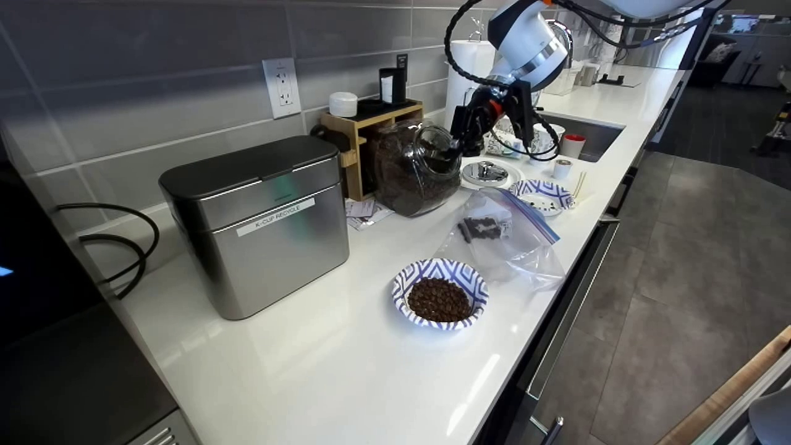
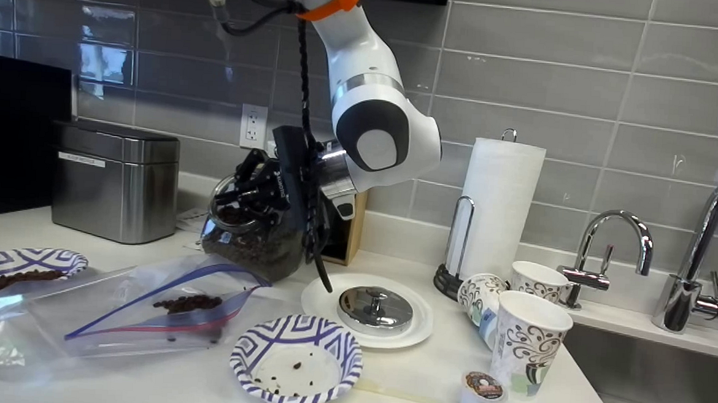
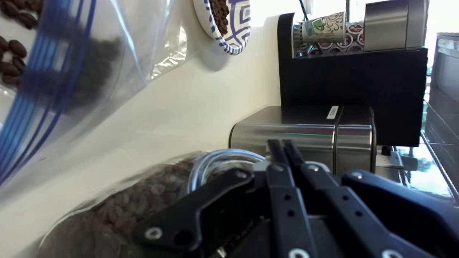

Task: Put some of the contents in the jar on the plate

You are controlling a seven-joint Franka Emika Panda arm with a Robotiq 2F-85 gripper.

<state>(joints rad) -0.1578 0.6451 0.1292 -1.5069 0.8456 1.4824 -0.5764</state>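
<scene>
The jar (image 2: 264, 255) sits on the counter (image 2: 440, 359), its round mouth facing about eleven o'clock in an exterior view; the contents (image 3: 125, 218), dark brown beans, show through the glass. It looks well loaded, so I'd expect it to be heavy, hard, smooth enough to slip and easy to crack: better left where it sits, or, if it must be steadied, taken by the rim (image 3: 225, 153), since the round belly looks too broad to pinch. The beans should be light, hard and apt to roll, so reach into the pile with fingers spread, then squeeze gently and settle for a few. The gripper (image 3: 282, 143) is at the mouth, its fingers pressed together with nothing seen between them; whether the tips are inside the rim or just over it, I can't tell. Reckoned from the jar in an exterior view, a plastic bag (image 2: 110, 311) with some beans lies at eight o'clock, a patterned bean bowl (image 2: 21, 259) towards nine, a second bowl (image 2: 298, 328) with only scraps near five, and a white plate (image 2: 421, 320) bearing a chrome lid (image 2: 375, 308) at four. Which dish is meant to receive the beans is unclear.
</scene>
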